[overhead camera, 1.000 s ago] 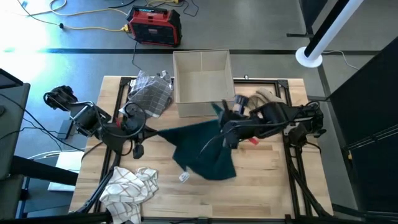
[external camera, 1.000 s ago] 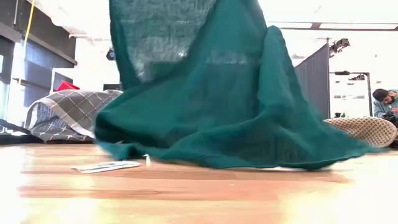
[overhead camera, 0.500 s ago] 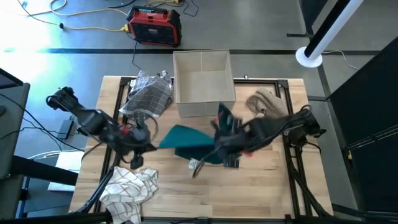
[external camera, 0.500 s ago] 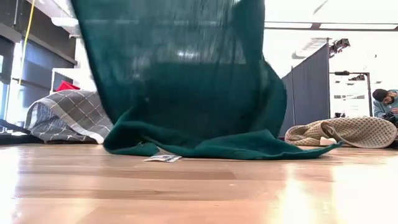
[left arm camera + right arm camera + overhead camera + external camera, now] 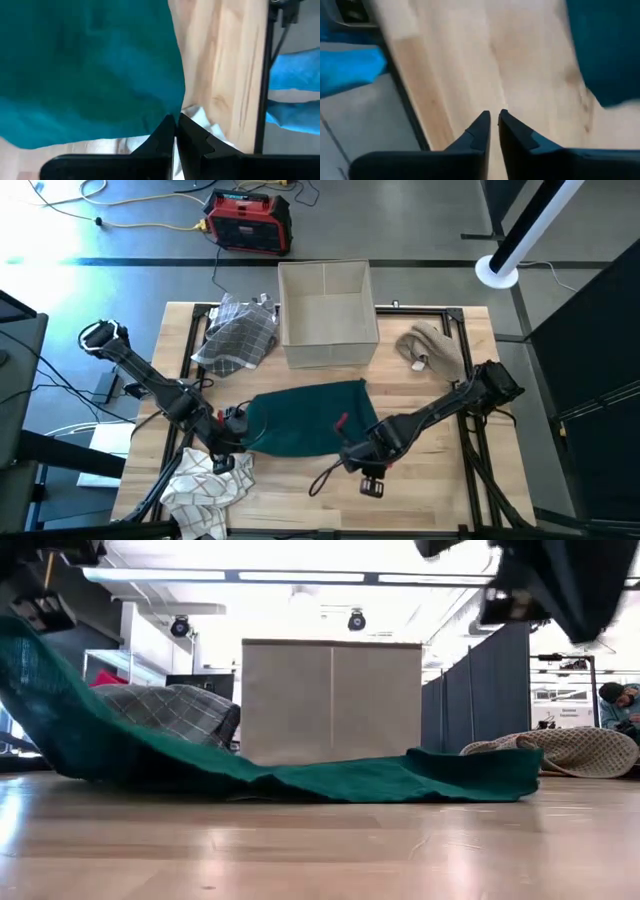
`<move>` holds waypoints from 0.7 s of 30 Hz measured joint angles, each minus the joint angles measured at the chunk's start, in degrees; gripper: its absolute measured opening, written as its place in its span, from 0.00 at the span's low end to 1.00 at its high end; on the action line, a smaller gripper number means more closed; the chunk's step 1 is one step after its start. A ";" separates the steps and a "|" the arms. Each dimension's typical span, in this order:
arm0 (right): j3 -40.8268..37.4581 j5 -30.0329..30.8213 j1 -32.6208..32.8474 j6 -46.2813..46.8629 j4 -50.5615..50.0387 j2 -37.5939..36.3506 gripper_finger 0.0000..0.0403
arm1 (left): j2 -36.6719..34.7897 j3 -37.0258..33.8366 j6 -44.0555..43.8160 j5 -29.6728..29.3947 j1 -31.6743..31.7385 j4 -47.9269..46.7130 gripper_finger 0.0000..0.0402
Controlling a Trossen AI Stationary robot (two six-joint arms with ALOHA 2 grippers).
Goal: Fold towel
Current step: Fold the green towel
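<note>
Teal woven cloth, the towel (image 5: 308, 418) to be folded, lies spread near the middle of the high view on the pale wooden worktop (image 5: 440, 470), mostly flat, with its left end lifted off the wood, as the low view shows at the left of the frame. The left end effector (image 5: 232, 442) sits at the towel's lower left corner; in the left wrist view its fingers are pressed almost together right at the cloth's edge, apparently pinching that corner, though the pinch itself is hidden. The right end effector (image 5: 364, 465) hangs just below the towel's lower right corner, its fingers nearly closed on nothing, with bare wood beneath them.

To do this step well, I judge the right arm should take the near right corner so both corners rise evenly, then carry the edge straight toward the far edge, keeping the cloth taut so the fold lands square.

Above the towel in the high view stands an open beige cardboard box (image 5: 325, 313); nothing shows inside it. A grey checked cloth (image 5: 237, 335) lies to its left, a tan cloth (image 5: 430, 347) to its right, and a white gridded cloth (image 5: 205, 485) at lower left.
</note>
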 joint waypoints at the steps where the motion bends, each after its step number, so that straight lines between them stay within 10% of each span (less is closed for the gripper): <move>1: 0.36 0.19 0.00 0.26 -2.48 0.00 0.10 | -0.01 -0.01 0.06 0.00 -0.02 0.17 0.00; 13: 7.54 10.42 -0.16 -36.46 -22.00 -0.11 0.20 | -0.11 0.03 0.06 -1.07 -0.56 2.91 0.00; 21: 0.73 19.94 -0.19 -58.94 -18.00 -0.17 0.26 | 0.02 0.03 -0.09 -5.44 -0.61 6.84 0.00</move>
